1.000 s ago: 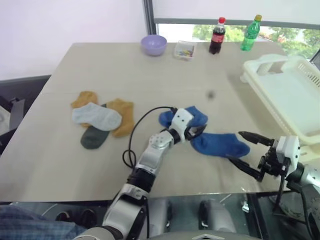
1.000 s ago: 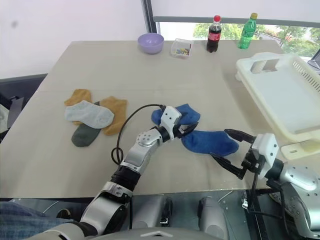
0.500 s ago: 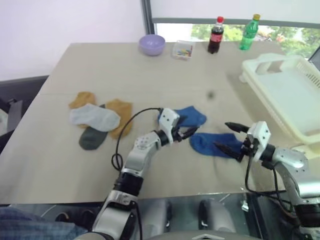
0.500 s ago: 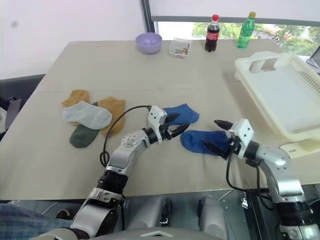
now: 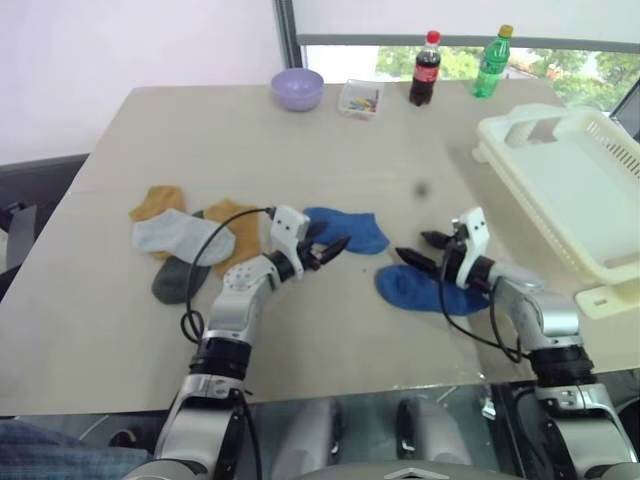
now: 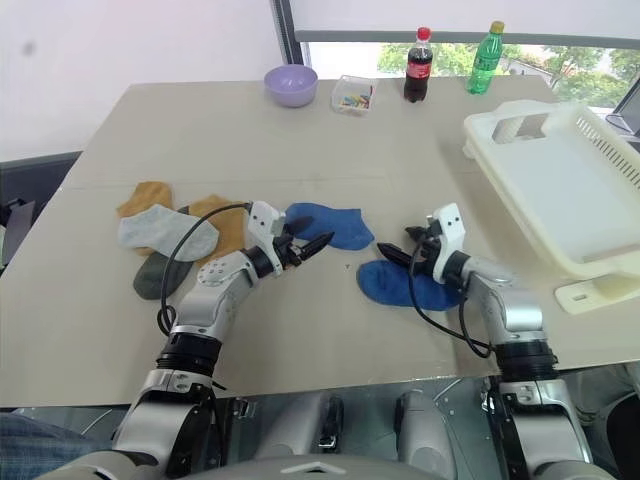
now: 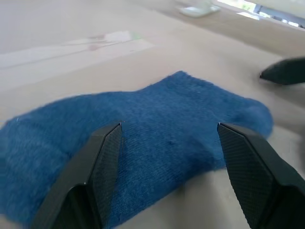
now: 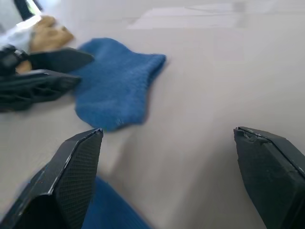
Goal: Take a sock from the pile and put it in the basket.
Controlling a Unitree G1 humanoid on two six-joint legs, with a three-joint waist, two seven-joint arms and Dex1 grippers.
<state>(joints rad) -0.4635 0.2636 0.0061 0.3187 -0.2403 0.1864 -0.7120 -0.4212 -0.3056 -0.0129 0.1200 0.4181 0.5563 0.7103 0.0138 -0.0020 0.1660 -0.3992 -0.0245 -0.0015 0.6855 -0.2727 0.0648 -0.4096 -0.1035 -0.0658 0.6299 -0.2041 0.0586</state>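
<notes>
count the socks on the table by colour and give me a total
royal blue: 2, one by the left pincer, one under the right pincer
mustard-orange: 2
light grey: 1
dark grey-green: 1
total: 6 socks

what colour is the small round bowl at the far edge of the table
Lilac small round bowl; clearest in the left eye view.
</notes>
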